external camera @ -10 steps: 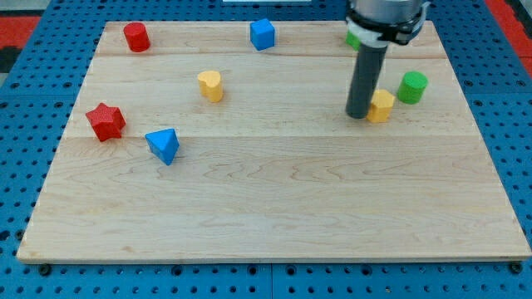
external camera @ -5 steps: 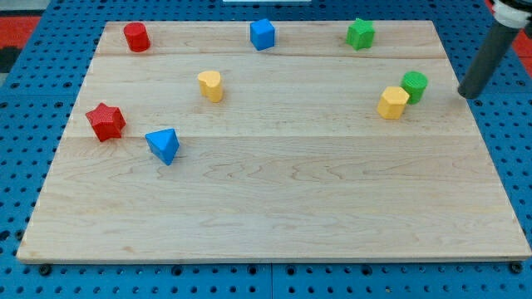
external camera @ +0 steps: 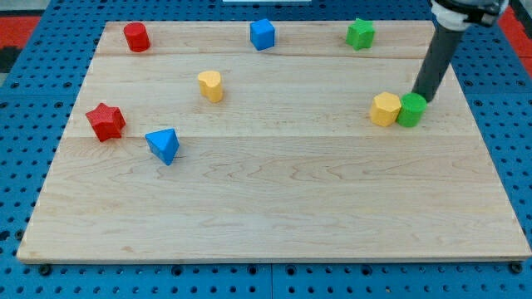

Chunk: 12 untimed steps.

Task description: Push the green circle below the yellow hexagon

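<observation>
The green circle [external camera: 411, 110] sits at the view's right, touching the right side of the yellow hexagon [external camera: 386, 109]. My tip [external camera: 425, 99] rests just above and to the right of the green circle, touching or nearly touching it. The dark rod rises from there to the view's top right corner.
A green star [external camera: 360, 33], a blue cube [external camera: 263, 34] and a red cylinder [external camera: 136, 36] lie along the board's top. A yellow block [external camera: 210, 85], a red star [external camera: 105, 121] and a blue pyramid [external camera: 163, 145] lie at the left. The board's right edge [external camera: 474, 108] is close by.
My tip went from left of the yellow hexagon out past the board's right edge, then back to the green circle. The circle moved down and left; the hexagon shifted slightly left.
</observation>
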Each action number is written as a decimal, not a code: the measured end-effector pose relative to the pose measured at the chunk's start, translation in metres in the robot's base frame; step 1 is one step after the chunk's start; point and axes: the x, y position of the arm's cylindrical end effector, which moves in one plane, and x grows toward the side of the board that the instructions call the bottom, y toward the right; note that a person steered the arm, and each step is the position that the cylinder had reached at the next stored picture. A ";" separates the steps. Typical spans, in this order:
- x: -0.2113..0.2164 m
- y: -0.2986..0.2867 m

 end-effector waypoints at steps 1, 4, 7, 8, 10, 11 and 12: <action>0.046 -0.014; 0.022 -0.034; 0.137 -0.034; 0.116 -0.034; 0.122 -0.075; 0.139 -0.067; 0.140 -0.055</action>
